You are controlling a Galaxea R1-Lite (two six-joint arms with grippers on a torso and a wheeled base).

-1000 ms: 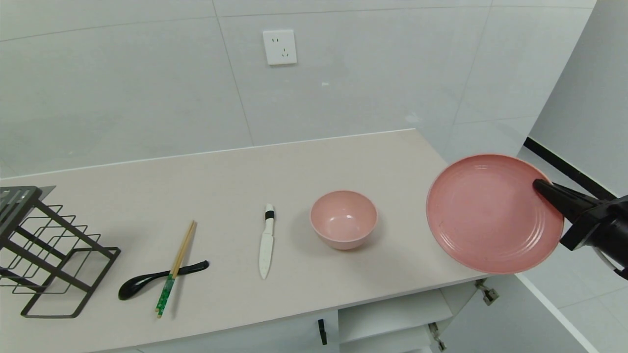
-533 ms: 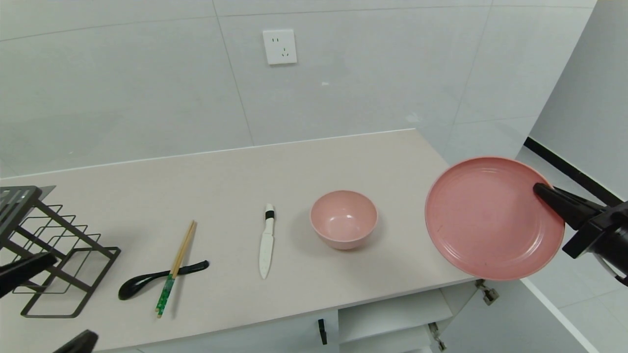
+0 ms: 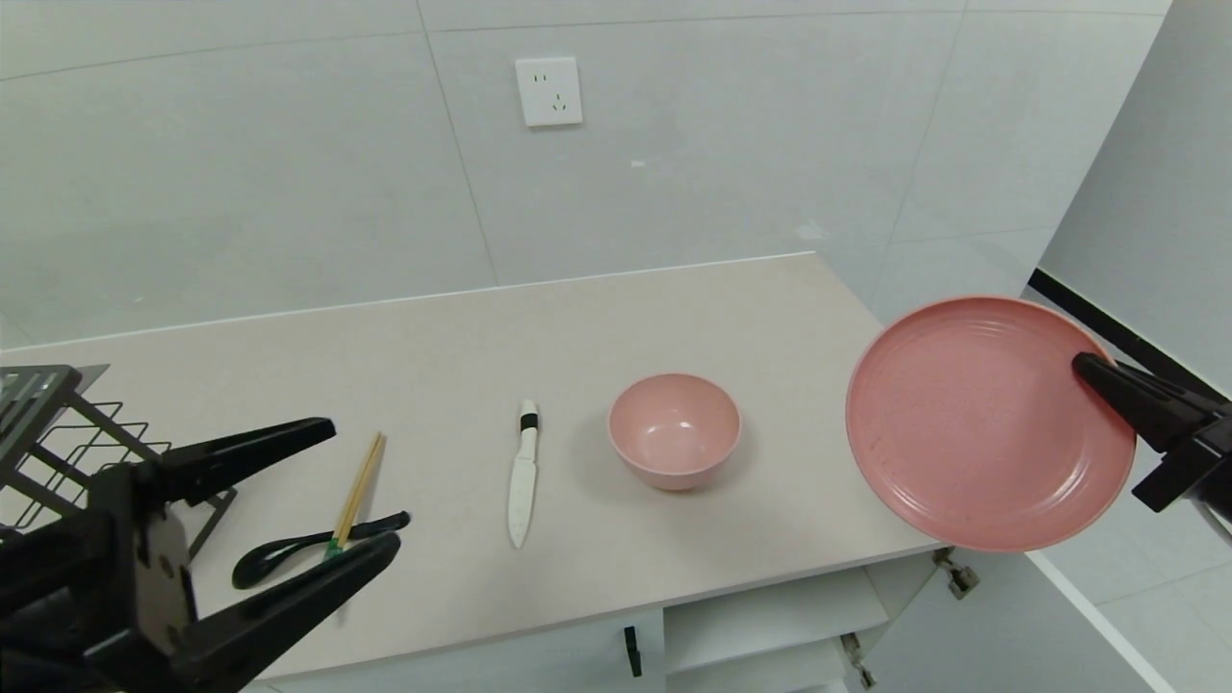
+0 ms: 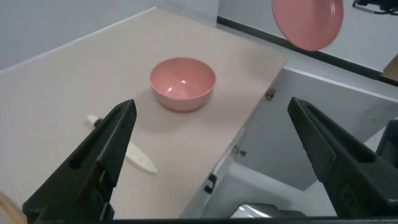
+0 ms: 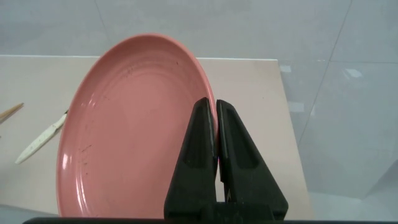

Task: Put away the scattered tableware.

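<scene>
On ctr (image 3: 674, 318), 1 bowl (image 3: 674, 430), 1 knife (image 3: 523, 476)

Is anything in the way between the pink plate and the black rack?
Yes. The bowl, knife, chopsticks and spoon lie flat on the counter between the plate, held up by the right gripper, and the rack. The open left gripper hangs in front of the rack too.

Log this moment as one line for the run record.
right gripper: shut on plate rim, plate in air at right end of counter | left gripper: open, in air near chopsticks and spoon | bowl, knife: on counter
</scene>
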